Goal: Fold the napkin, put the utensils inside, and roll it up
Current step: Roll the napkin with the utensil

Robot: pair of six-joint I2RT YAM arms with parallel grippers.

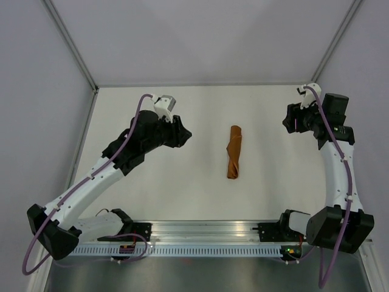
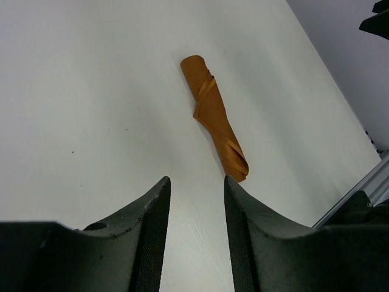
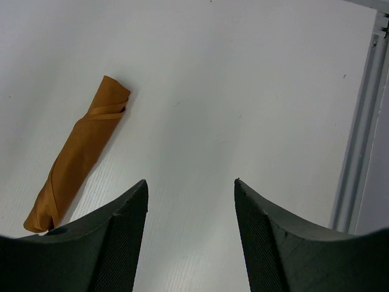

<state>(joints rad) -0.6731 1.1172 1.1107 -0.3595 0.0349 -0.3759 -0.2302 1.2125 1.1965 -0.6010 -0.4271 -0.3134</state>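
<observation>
from above: a white table with two black and white arms fixed at its near edge. the napkin lies near the middle of the table as a tight rust-orange roll, its length running from far side to near side, with a slight bend halfway along. the left gripper hangs to the left of the roll and points toward it, apart from it. the right gripper hangs to the right of the roll, also facing it and apart from it. a metal rail runs along the near edge between the arm bases. from the left wrist: the left gripper shows two dark fingers spread, with only bare table in the gap and nothing held. the napkin lies on the table beyond the fingertips, slanting from upper centre down to the right, and the wrapped cloth edges cross it in slanting bands. from the right wrist: the right gripper shows two dark fingers spread wide, bare table between them, nothing held. the napkin lies off to the left of the fingers, slanting from upper right to lower left. its upper end shows the layered folds of the roll. the frame at the table's far edge runs down the right edge of this view.
</observation>
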